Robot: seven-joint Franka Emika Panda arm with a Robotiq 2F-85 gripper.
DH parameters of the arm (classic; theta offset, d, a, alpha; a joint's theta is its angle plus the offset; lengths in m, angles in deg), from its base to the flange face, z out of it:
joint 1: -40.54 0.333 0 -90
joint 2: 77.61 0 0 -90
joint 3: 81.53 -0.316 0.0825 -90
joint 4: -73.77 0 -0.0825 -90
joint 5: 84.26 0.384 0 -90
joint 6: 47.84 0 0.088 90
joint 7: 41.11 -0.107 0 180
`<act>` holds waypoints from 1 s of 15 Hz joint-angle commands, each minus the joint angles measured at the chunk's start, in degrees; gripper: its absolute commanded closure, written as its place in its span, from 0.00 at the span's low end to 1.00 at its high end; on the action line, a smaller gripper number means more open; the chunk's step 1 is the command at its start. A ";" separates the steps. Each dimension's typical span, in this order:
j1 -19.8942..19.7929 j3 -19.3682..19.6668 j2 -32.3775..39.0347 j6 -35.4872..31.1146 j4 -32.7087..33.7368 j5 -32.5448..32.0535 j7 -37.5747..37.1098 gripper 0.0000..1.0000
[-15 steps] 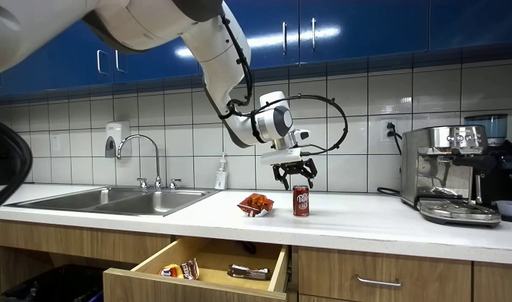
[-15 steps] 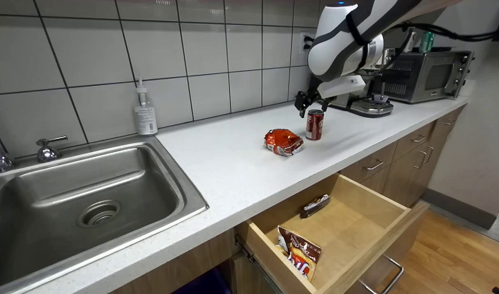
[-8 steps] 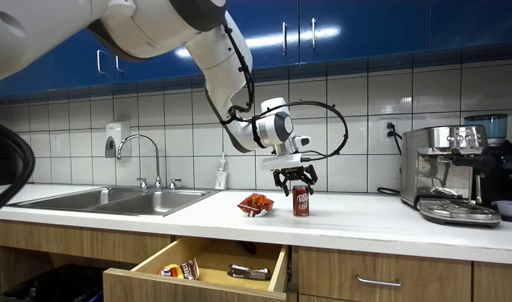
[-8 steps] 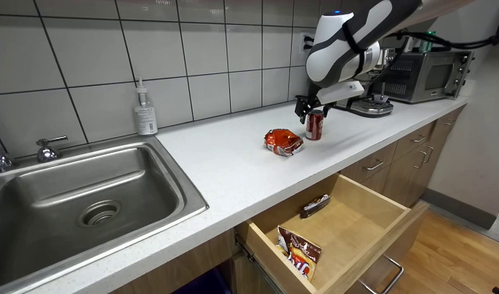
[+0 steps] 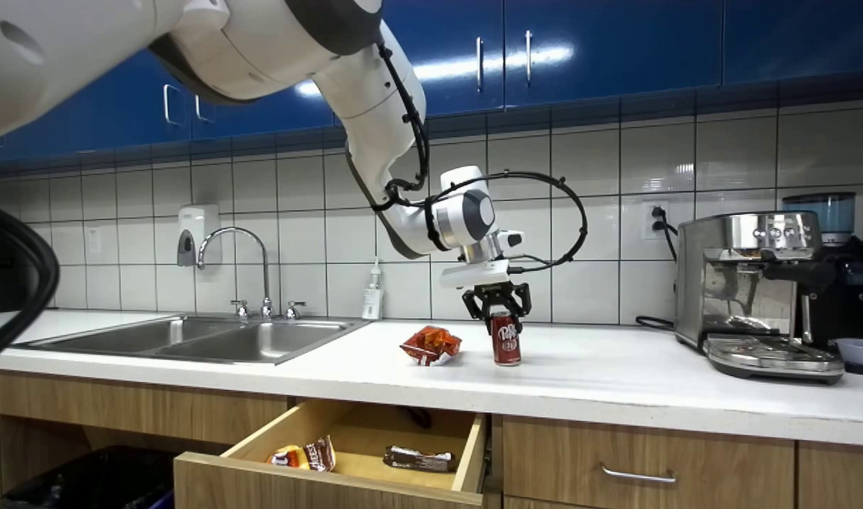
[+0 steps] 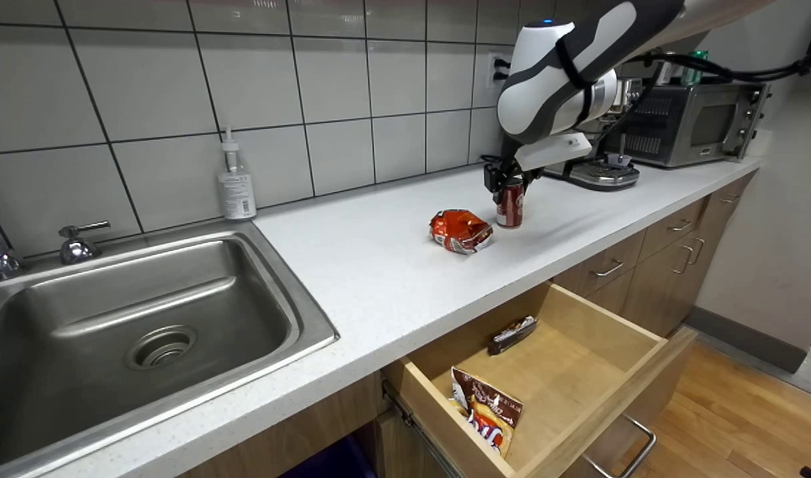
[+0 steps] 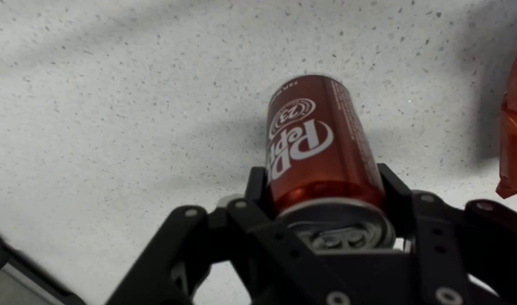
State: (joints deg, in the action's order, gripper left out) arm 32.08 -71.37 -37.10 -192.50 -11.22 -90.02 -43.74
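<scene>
A red Dr Pepper can [image 5: 507, 344] stands on the white counter [image 5: 594, 360], its top leaning slightly to one side. My gripper [image 7: 324, 183] has come down over it from above and is shut on its upper part. In the wrist view the black finger pads [image 7: 255, 188] press on both sides of the can [image 7: 315, 140], just below its lid. Part of the lid is hidden behind the gripper's body. Close beside the can, a crumpled red-orange snack bag [image 6: 460, 231] lies on the counter, its edge also in the wrist view.
Below the counter a drawer [image 6: 558, 375] is pulled out, with a brown-and-yellow snack bag [image 6: 488, 411] and a dark wrapped bar [image 6: 511, 334] inside. A steel sink [image 6: 146, 285], a soap bottle [image 5: 373, 291] and an espresso machine [image 5: 749, 283] stand along the counter.
The gripper has dropped a little lower over the can, and its fingers have come together on it. The can's top has tipped slightly. The snack bag and drawer have stayed put.
</scene>
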 commanded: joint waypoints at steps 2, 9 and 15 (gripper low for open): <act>-0.37 -0.36 -1.30 1.71 -0.73 -0.34 1.65 0.61; 0.92 0.44 -6.35 0.79 -6.71 -2.13 1.89 0.61; 1.77 0.50 -13.92 -1.19 -16.66 -4.24 2.28 0.61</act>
State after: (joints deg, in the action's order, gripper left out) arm 33.10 -71.11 -44.15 -192.65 -20.13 -92.54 -42.76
